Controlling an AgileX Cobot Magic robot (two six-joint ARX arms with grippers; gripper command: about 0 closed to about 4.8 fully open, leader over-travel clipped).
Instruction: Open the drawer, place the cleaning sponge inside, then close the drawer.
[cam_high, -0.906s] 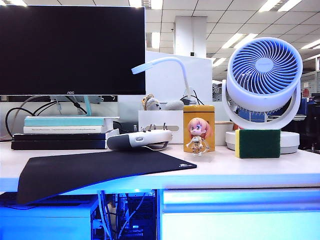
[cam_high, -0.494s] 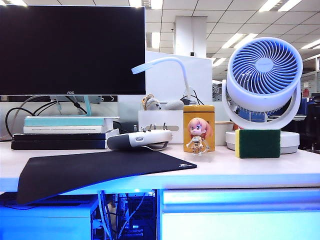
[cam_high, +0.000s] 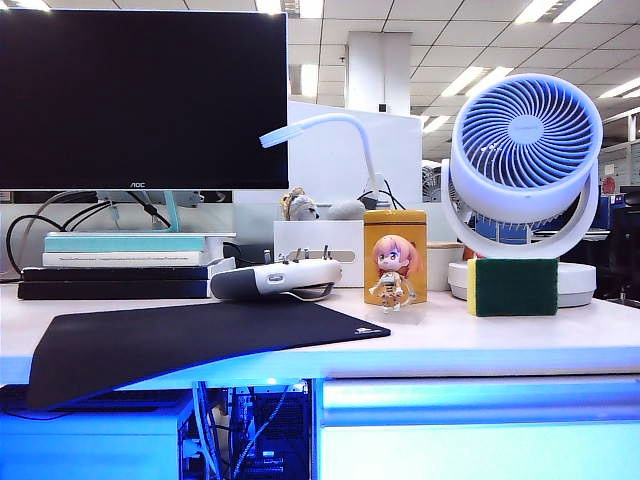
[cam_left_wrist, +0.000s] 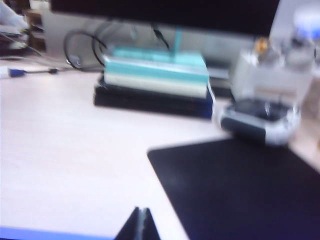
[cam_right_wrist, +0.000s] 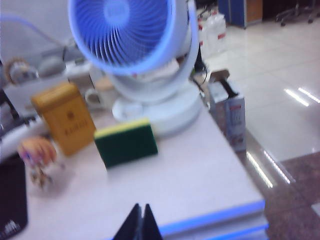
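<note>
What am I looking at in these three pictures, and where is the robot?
It is a two-armed robot. One picture faces the desk from the front; no arm shows there. The other two come from cameras on the wrists. The dark wedge low in each is a gripper with its jaws shut and empty: the left gripper over bare desk near the black mat, the right gripper short of the cleaning sponge, which stands on edge before the fan, beside a yellow tin and figurine. The drawer below is closed.
</note>
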